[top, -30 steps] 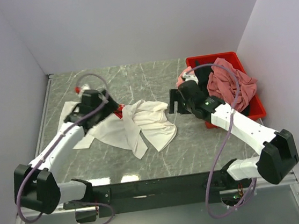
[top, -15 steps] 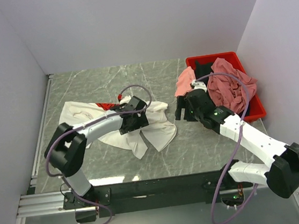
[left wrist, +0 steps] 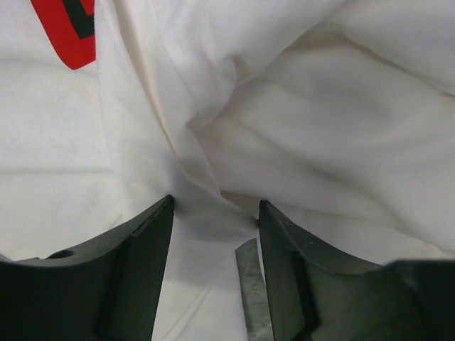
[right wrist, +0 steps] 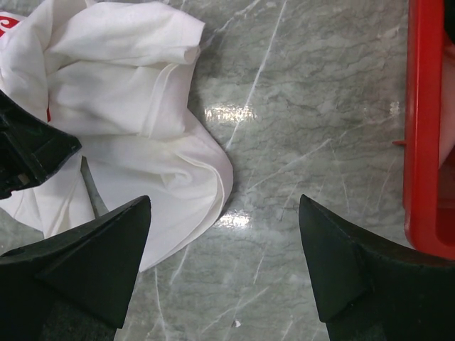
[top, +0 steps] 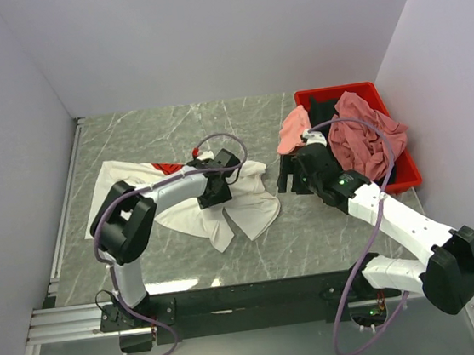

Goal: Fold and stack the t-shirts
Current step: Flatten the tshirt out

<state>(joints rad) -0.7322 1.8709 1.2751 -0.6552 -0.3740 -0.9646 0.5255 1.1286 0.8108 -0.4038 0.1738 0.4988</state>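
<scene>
At the left of the top view, the white t-shirt point(top: 126, 177) is seen lying on the grey marbled tabletop point(top: 171, 125). Its left part is spread flat, with a red printed graphic point(top: 166, 168) now uncovered, because the left arm has been swung away from that spot over the last second. The left tool point(top: 215, 188) has been brought to the bunched middle of the shirt. There its jaws have been drawn partly together and are set astride a raised ridge of cloth. A gap and a sliver of tabletop are visible between them in the wrist view, so nothing is clamped yet. This is judged to be a pinch being prepared, so that the crumpled right half can be pulled out flat before any fold is made.

The cloth is soft, matte and thin, and it is heaped in deep rounded folds with a hemmed edge curling at the lower right.

Right of centre, the right tool point(top: 292, 171) has hardly been shifted. It is held released, jaws wide, over bare glossy tabletop between the shirt's edge and the red bin point(top: 338, 90).

At the upper right, the hard-walled plastic bin is filled with a light pink tee point(top: 293, 128) spilling over its left rim, a black tee point(top: 323, 108) and a rumpled dusty rose tee point(top: 365, 133), none yet folded.
</scene>
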